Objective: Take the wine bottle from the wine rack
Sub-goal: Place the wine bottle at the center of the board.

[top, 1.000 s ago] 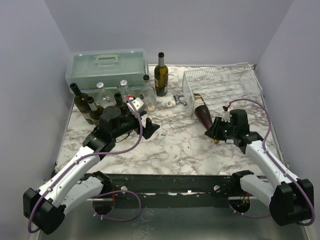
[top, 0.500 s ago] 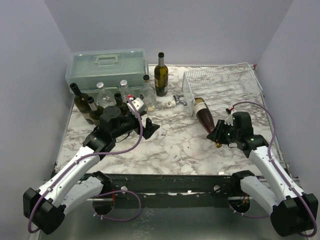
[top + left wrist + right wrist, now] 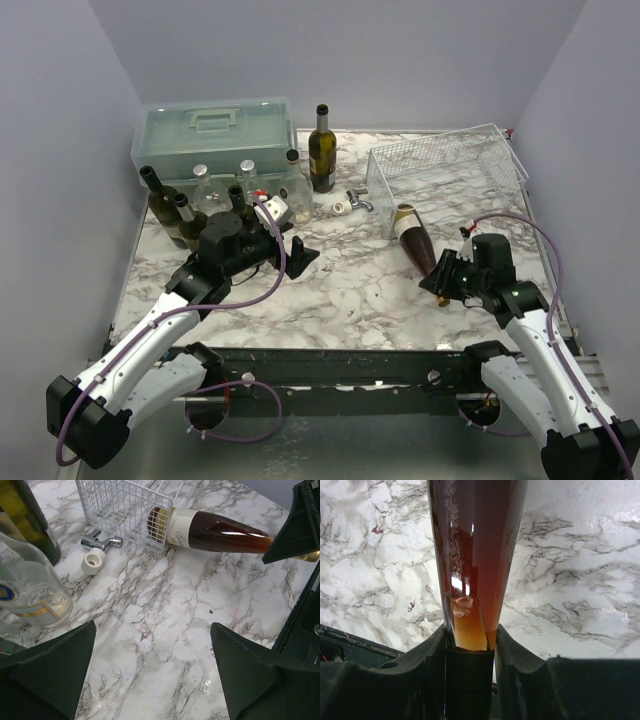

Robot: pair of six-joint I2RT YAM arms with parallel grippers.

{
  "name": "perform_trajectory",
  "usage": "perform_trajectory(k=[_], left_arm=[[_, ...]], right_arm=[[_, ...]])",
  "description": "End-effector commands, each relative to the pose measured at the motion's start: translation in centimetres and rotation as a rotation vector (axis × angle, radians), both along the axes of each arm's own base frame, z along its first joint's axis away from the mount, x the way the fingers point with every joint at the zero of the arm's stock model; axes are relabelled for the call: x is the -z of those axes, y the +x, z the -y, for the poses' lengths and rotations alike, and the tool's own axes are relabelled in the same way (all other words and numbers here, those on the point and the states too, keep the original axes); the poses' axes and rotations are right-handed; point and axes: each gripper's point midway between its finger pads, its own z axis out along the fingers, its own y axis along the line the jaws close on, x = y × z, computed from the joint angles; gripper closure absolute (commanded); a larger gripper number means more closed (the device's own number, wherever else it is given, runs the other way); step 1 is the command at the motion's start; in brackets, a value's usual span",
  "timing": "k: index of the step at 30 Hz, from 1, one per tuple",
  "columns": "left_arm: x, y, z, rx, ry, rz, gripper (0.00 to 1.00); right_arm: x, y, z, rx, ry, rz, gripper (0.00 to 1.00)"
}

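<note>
The wine bottle (image 3: 415, 238), dark red with a cream label, is held with its neck up off the marble, pointing to the near edge. Its base is at the near-left corner of the white wire wine rack (image 3: 450, 160). My right gripper (image 3: 443, 286) is shut on the bottle's neck. In the right wrist view the fingers (image 3: 512, 650) clamp the neck of the bottle (image 3: 475, 555). The left wrist view shows the bottle (image 3: 215, 530) beside the rack (image 3: 120, 505), its base seen partly through the mesh. My left gripper (image 3: 300, 255) is open and empty, well left of the bottle, and in its own view (image 3: 152, 627) it hangs over bare marble.
A pale green toolbox (image 3: 215, 130) stands at the back left with several upright bottles (image 3: 200, 195) before it. A dark green bottle (image 3: 321, 150) stands at the back centre. A metal tap (image 3: 100, 542) and a white cap (image 3: 93, 561) lie by the rack's left side.
My right gripper has drawn back toward the near edge with the bottle's neck in it, sliding the bottle out of the rack. The left arm has not moved.
</note>
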Motion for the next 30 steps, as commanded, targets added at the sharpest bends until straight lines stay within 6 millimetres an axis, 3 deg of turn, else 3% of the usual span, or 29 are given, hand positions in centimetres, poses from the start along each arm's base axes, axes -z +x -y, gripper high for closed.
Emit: perform_trajectory(k=[1, 10, 30], left_arm=[[0.5, -0.1, -0.1, 0.009, 0.011, 0.000, 0.01], [0.5, -0.2, 0.0, 0.018, 0.010, -0.001, 0.01], [0.2, -1.5, 0.8, 0.112, 0.003, 0.015, 0.01]], right_arm=[[-11.0, 4.5, -0.5, 0.021, 0.073, 0.414, 1.00], [-12.8, 4.0, -0.5, 0.022, 0.093, 0.446, 1.00], [-12.3, 0.7, -1.0, -0.027, 0.109, 0.339, 1.00]])
